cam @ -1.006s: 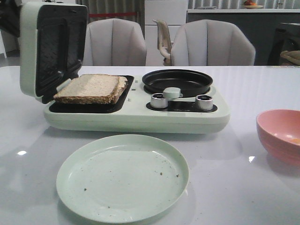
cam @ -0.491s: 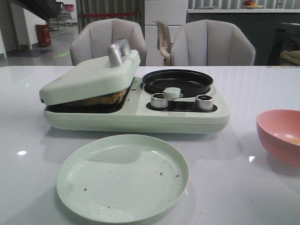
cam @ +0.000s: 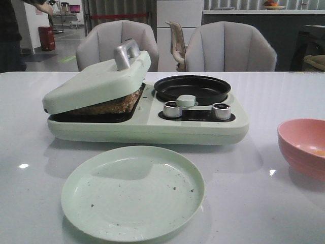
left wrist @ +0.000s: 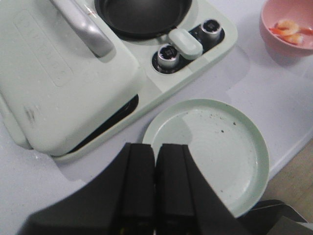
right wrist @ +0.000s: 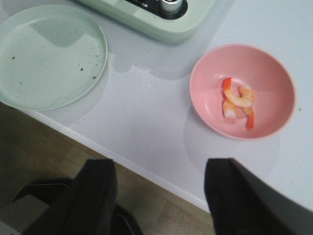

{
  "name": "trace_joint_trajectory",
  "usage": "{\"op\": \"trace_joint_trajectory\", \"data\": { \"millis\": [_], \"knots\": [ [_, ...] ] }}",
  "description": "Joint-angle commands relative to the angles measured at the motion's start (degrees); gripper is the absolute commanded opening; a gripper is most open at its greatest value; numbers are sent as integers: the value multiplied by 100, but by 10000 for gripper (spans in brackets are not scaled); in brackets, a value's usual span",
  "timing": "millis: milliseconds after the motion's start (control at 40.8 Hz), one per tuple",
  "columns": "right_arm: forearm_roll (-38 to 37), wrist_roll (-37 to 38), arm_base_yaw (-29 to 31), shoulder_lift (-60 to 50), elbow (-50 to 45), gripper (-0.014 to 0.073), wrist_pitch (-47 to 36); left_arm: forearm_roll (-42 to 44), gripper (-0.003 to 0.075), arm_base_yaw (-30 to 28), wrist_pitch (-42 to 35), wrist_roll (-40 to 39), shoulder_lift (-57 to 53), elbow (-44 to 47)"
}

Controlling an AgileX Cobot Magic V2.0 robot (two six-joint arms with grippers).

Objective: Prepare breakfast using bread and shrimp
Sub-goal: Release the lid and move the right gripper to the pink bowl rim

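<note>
Here, glossy white table (cam: 264,168), grey chairs (cam: 231,48) behind; left gripper (left wrist: 155,183) closed, right gripper (right wrist: 159,196) open

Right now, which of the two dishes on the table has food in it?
The pink bowl at the right holds the shrimp. The pale green plate in front of the sandwich maker carries only dark crumbs.

The lid (cam: 96,81) covers most of the bread (cam: 114,104); only a brown edge peeks out. The pink bowl (cam: 303,147) is cut off by the picture's side in the front view. A person (cam: 12,30) in the far corner is mostly out of sight.
</note>
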State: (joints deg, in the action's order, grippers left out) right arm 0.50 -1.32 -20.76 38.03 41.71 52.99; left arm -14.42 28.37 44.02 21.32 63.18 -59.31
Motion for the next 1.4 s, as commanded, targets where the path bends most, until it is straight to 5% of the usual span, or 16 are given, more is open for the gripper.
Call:
{"op": "trace_joint_trajectory", "data": {
  "millis": [0,196,662,981,1374],
  "knots": [
    [-50,-9,20,-15,134,505,-308,263,110,95,-240,-535,-569,185],
    [-18,-9,20,-15,134,505,-328,1887,110,74,61,-2372,-1362,776],
    [-514,456,110,517,213,505,-382,1922,110,74,36,-2425,-1854,1236],
    [-650,643,1454,2072,942,505,89,1932,110,74,16,-2425,-1854,1236],
    [402,-162,3078,4079,1503,505,-266,1932,110,74,16,-2425,-1854,1236]
  ]
}}
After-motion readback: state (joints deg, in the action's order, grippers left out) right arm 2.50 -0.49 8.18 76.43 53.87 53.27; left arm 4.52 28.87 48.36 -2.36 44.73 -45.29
